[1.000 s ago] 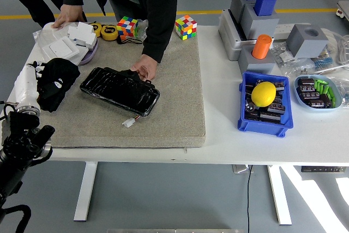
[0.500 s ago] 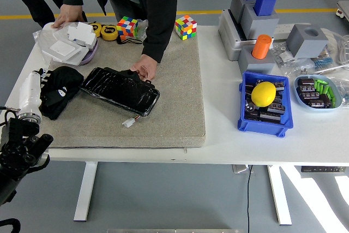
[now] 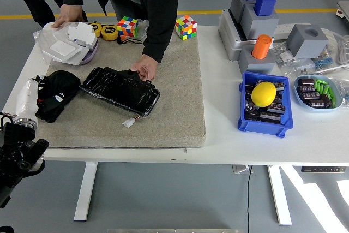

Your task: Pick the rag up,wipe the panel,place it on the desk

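The black rag (image 3: 59, 94) lies bunched at the left edge of the grey mat (image 3: 163, 113), just left of the glossy black panel (image 3: 120, 89). My left hand (image 3: 40, 95) comes in from the lower left on a white forearm and is shut on the rag's left side; the cloth hides most of the hand. The rag's right edge touches or nearly touches the panel's left end. A person at the far side presses a hand (image 3: 145, 70) on the panel's far right edge. A small white connector (image 3: 128, 123) trails from the panel.
The person's other hand (image 3: 68, 13) rests on a stack of white boxes (image 3: 70, 46). Two colour cubes (image 3: 186, 27) and tape measures (image 3: 109, 31) sit at the back. At right stand a blue bin (image 3: 263, 126) holding a yellow lemon, grey blocks (image 3: 306, 40) and an oval tray (image 3: 318, 92).
My left arm has drawn back toward the lower left, and the rag has slid a little nearer and lower with it. The panel and the person's hands have stayed put.
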Available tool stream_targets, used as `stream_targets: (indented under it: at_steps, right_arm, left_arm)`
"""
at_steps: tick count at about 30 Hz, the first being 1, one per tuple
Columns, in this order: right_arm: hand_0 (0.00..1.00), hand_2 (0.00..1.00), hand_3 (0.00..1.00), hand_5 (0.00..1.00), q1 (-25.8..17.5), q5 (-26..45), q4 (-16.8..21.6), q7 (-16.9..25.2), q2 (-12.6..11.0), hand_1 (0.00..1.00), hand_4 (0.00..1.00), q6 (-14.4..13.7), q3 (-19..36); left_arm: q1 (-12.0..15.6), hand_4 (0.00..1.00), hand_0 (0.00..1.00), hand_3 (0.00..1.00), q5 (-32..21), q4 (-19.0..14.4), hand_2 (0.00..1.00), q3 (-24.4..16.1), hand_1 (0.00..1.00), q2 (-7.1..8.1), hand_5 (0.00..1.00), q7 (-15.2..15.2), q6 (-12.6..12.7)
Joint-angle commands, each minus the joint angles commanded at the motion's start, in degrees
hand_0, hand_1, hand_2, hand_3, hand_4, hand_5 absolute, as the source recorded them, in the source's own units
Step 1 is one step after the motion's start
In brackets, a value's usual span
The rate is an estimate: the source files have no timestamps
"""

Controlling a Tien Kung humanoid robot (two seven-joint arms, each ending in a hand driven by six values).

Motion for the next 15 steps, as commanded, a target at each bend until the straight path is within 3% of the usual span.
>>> stream_targets:
  at_steps: [4, 5, 11, 15]
  right_arm:
    - [0.532, 0.490, 0.523, 0.340, -0.19, -0.30, -0.09, -0.02, 0.09, 0.554, 0.892, 0.01, 0.46]
    - [0.530, 0.490, 0.523, 0.342, -0.24, -0.34, -0.09, -0.02, 0.11, 0.555, 0.893, 0.01, 0.51]
    - [0.530, 0.490, 0.522, 0.341, -0.21, -0.34, -0.03, 0.00, 0.17, 0.552, 0.893, 0.04, 0.53]
    - [0.530, 0.490, 0.522, 0.341, -0.17, -0.43, -0.04, 0.01, 0.28, 0.552, 0.893, 0.03, 0.79]
  left_arm:
    - [1.71, 0.998, 0.720, 0.854, -0.26, -4.49, 0.895, -1.01, 0.850, 0.60, 0.256, 0.71, -0.30]
    - [2.26, 0.998, 0.774, 0.936, -0.25, -5.85, 0.967, -1.52, 0.917, 0.74, 0.356, 0.92, -0.54]
    - [4.87, 0.998, 0.782, 0.954, -0.58, -11.48, 0.981, -4.81, 0.926, 1.20, 0.359, 0.97, -1.42]
    - [6.57, 0.998, 0.782, 0.954, -4.35, -15.26, 0.981, -7.99, 0.926, 1.36, 0.359, -4.19, -0.44]
